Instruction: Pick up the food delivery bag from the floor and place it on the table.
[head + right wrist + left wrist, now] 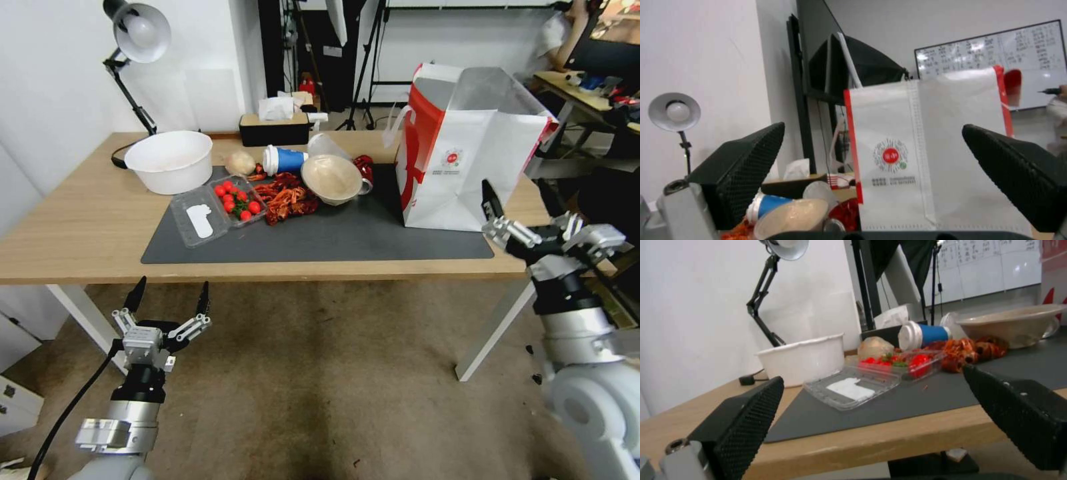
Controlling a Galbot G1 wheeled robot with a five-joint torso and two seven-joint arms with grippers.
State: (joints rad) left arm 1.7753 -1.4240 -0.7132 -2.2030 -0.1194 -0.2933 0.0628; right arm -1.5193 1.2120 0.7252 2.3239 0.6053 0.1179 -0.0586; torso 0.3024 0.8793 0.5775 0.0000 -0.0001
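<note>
1. Right gripper, in the head view, hovers with its fingers spread and nothing between them over the counter's right end at 3 o'clock, close to the food delivery bag. That bag stands upright on the counter, partly on the dark grey mat, mouth open, so the placing looks done. Left gripper hangs parked and spread wide above the floor at 7 o'clock
2. Left wrist view: the left gripper frames a white bowl whose inside is hidden, an open clear clamshell holding cherry tomatoes, and a tipped blue cup
3. Right wrist view: the right gripper faces the bag. It looks light, soft-walled and easily crumpled; the strap handles seem the surest hold
</note>
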